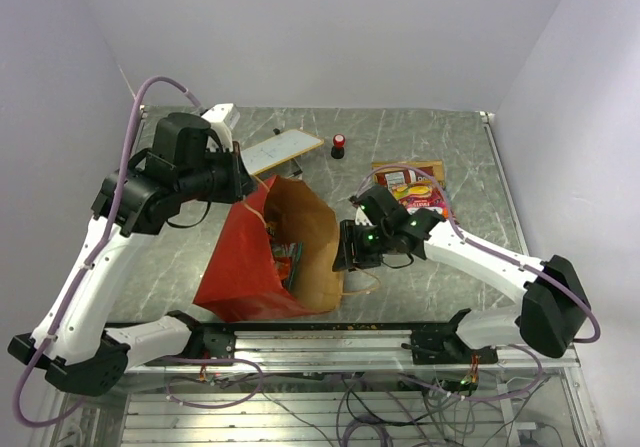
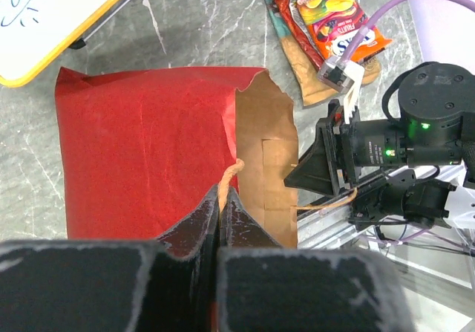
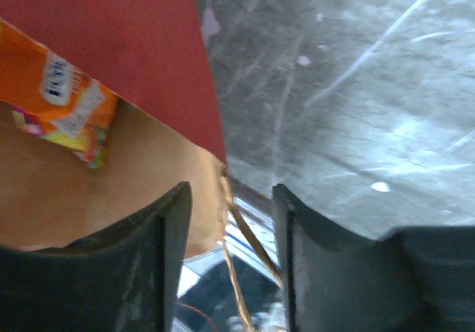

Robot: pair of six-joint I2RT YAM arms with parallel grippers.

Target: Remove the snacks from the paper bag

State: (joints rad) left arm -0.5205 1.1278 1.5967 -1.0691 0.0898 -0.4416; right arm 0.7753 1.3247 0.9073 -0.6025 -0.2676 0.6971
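**Left arm.** Reaches in from 8 o'clock with the elbow raised. The left gripper (image 2: pixel 220 195) is closed tight on the paper bag (image 1: pixel 238 259), pinching its tan handle (image 2: pixel 231 171) above the rim, and it holds the mouth up.

**Paper bag.** At the table's front edge, left of centre. Its long axis seems to run 9 to 3 o'clock, with the brown-lined mouth facing 3.

**Snacks inside.** An orange packet (image 3: pixel 62 102) lies against the kraft lining, at 10 o'clock from the right fingers (others sit deeper but are too small to tell apart).

**Right arm.** The nearer arm, stretched low from 4 o'clock with its wrist turned to 9. The right gripper (image 3: pixel 230 198) is partly open and holds nothing; the bag's lip and a handle strand sit in its gap.

**Snacks outside.** A pile of packets (image 1: pixel 410 187) lies at 1 o'clock from that gripper.
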